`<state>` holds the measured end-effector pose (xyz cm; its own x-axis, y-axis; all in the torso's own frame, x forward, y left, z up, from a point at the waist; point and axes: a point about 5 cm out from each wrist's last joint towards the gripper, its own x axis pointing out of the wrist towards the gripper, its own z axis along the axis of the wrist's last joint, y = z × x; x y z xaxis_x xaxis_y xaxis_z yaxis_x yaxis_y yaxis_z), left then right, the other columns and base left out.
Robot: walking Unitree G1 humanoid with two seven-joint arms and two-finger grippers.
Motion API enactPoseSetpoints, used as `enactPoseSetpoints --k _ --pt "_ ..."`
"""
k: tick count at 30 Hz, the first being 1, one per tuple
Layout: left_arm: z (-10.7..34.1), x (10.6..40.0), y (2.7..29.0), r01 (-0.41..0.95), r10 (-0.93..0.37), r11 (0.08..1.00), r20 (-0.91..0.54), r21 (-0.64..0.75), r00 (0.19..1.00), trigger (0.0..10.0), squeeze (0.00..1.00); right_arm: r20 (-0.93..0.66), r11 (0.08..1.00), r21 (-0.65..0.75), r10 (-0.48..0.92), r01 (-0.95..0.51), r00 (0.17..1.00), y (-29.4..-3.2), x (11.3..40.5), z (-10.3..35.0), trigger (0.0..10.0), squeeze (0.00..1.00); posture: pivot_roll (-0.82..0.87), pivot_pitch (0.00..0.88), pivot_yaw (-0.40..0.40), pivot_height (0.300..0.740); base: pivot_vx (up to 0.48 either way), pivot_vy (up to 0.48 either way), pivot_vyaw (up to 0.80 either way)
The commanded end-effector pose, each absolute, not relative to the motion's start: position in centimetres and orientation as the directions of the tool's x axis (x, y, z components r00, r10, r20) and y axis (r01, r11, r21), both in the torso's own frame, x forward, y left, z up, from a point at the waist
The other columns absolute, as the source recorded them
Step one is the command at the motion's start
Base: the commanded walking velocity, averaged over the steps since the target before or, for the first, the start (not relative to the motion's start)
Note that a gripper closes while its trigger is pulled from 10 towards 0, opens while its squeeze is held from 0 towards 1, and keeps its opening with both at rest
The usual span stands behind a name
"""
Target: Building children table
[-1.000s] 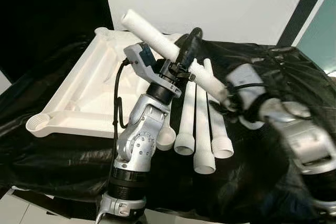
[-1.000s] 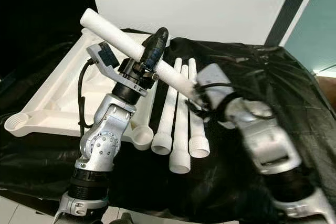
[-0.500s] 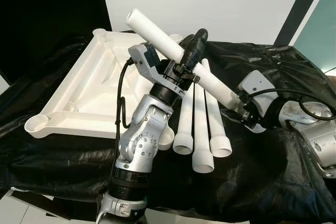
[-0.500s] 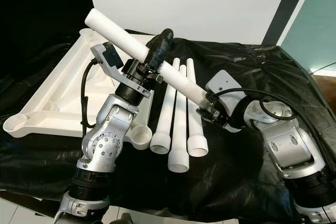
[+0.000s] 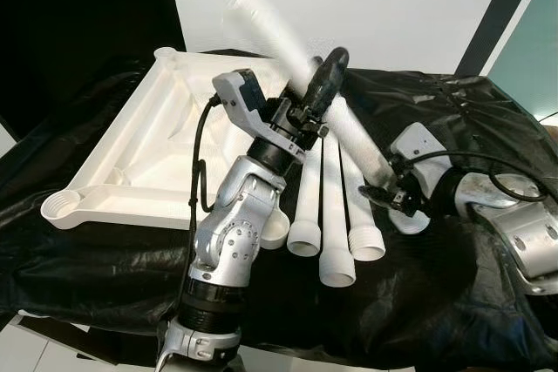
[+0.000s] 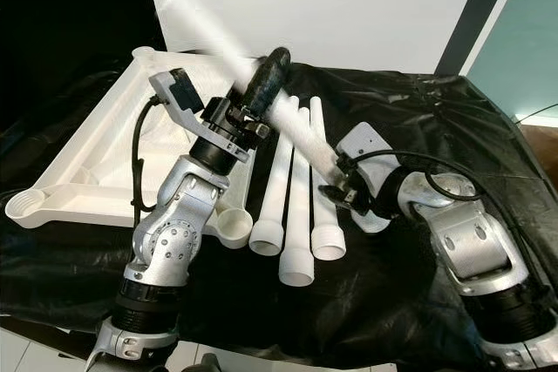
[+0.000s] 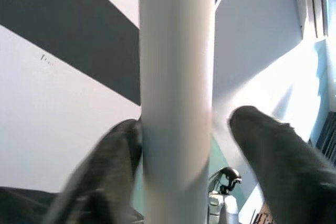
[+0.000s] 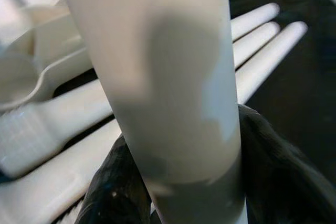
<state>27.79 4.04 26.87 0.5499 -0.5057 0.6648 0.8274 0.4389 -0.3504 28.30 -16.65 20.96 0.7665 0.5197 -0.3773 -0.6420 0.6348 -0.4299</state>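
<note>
White table leg (image 5: 301,71): raised aslant above the black-draped surface (image 5: 436,302), upper end blurred. Mid-length between left gripper's open fingers, one finger touching, the other slightly off in the left wrist view; lower end pinched between fingers of right gripper (image 5: 381,189). Three spare legs (image 5: 327,215): side by side near the surface's middle, threaded ends toward the front edge. Upturned white tabletop (image 5: 139,154): at the left edge, sockets at its corners.
</note>
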Motion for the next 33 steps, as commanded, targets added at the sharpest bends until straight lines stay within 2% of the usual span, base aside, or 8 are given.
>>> enactPoseSetpoints --k 1,9,10,12,13,28,29,33 --pt "27.5 26.8 3.6 0.905 -0.568 0.326 0.709 -0.274 0.419 10.0 0.0 -0.348 0.673 -0.424 0.496 -0.606 0.795 -17.0 28.5 21.4 0.0 0.0 0.17 0.0 -0.021 0.74 0.0 0.0 0.0" --pt "25.7 24.4 4.0 0.982 -0.751 0.114 0.634 -0.15 0.184 10.0 0.0 -0.272 0.759 -0.431 0.406 -0.488 0.872 -17.7 29.3 22.2 0.0 0.0 0.17 0.0 -0.018 0.74 0.0 0.0 0.0" --pt "24.8 24.2 4.1 0.988 -0.805 0.099 0.574 -0.12 0.15 10.0 0.0 -0.24 0.777 -0.438 0.384 -0.452 0.892 -17.9 29.6 22.6 7.0 0.0 0.17 0.0 -0.017 0.74 0.0 0.0 0.0" --pt "23.4 24.1 4.2 0.993 -0.872 0.094 0.476 -0.073 0.117 10.0 0.0 -0.202 0.793 -0.445 0.363 -0.415 0.91 -18.0 29.9 23.1 7.0 0.0 0.17 0.0 -0.017 0.74 0.0 0.0 0.0" --pt "21.8 24.1 4.5 0.996 -0.928 0.083 0.362 -0.037 0.091 10.0 0.0 -0.168 0.81 -0.442 0.347 -0.385 0.923 -18.1 30.1 23.6 10.0 0.0 0.17 0.0 -0.018 0.74 0.0 0.0 0.0" --pt "16.6 24.5 8.4 1.0 -0.99 -0.01 -0.138 0.004 -0.009 10.0 0.0 -0.083 0.847 -0.408 0.338 -0.341 0.938 -17.6 30.4 24.6 10.0 0.0 0.17 0.0 -0.027 0.74 0.0 0.0 0.0" --pt "16.5 24.4 8.9 1.0 -0.987 -0.028 -0.157 -0.004 -0.028 10.0 0.2 -0.078 0.85 -0.405 0.335 -0.337 0.939 -17.6 30.4 24.6 10.0 0.0 0.17 0.0 -0.028 0.74 0.0 0.0 0.0" --pt "16.2 24.1 10.1 0.998 -0.976 -0.06 -0.209 -0.001 -0.059 10.0 0.31 -0.072 0.854 -0.401 0.331 -0.331 0.941 -17.6 30.4 24.6 10.0 0.0 0.17 0.0 -0.028 0.74 0.0 0.0 0.0"
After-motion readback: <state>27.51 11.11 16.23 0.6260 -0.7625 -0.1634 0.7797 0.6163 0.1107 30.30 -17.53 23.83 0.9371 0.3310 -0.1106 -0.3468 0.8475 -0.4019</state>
